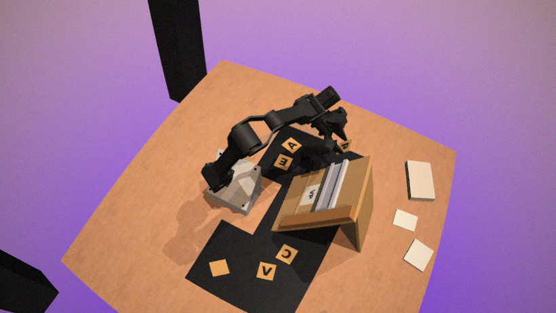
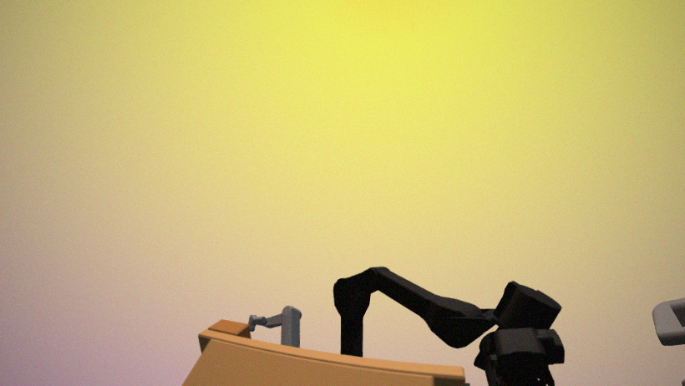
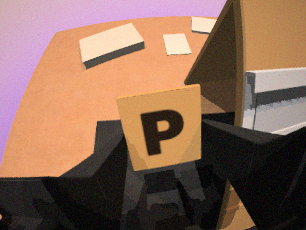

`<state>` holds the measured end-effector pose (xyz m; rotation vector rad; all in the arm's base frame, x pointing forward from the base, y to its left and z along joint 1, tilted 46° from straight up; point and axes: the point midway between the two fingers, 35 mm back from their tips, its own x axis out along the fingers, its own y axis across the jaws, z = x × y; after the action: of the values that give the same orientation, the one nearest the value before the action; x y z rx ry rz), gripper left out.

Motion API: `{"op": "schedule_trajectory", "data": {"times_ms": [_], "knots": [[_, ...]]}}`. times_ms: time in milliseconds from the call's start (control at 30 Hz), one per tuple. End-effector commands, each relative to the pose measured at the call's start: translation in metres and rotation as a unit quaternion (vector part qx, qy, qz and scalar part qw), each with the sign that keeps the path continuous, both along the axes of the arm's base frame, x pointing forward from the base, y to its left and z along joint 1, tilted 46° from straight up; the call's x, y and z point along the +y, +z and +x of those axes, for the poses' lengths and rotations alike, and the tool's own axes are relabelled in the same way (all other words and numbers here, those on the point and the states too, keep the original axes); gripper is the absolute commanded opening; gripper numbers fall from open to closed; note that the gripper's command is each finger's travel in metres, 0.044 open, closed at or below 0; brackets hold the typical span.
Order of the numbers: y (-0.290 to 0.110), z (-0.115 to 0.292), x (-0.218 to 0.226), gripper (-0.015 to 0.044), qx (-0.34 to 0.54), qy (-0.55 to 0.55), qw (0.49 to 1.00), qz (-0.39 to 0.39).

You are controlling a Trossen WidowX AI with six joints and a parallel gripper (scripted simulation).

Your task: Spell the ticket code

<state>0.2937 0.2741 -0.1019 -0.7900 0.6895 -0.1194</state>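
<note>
My gripper [image 1: 343,145] [image 3: 163,132] is shut on the P tile [image 1: 346,146] [image 3: 188,145], holding it beside the upper end of the rail [image 1: 333,186] [image 3: 276,79], apart from it. The P faces the wrist camera upright, slightly tilted. The rail lies on the sloped board [image 1: 361,171] [image 3: 272,35] [image 2: 306,367] and shows no tile. The ticket [image 1: 310,195] reads VP. On the black mat [image 1: 241,248] lie the V tile [image 1: 266,271], C tile [image 1: 286,254] and a blank-faced tile [image 1: 219,267]. The A tile [image 1: 291,145] and E tile [image 1: 283,162] lie near the arm. Fingertips are out of view in the exterior view.
A brown block [image 1: 316,217] runs along the board's lower side in the top view. A thick pale block [image 1: 420,180] [image 3: 111,42] and two thin pale squares [image 1: 405,220] [image 1: 418,255] lie beyond the board. The grey arm base [image 1: 237,190] stands left of the board.
</note>
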Motion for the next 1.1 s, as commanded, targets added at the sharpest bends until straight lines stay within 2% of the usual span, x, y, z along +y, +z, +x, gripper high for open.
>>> {"op": "schedule_trajectory", "data": {"times_ms": [0,1067], "knots": [[0.003,0.000,-0.002,0.0000,-0.001,0.001,1.000,-0.001],[0.013,0.003,-0.013,0.0000,-0.001,0.001,1.000,-0.002]]}}
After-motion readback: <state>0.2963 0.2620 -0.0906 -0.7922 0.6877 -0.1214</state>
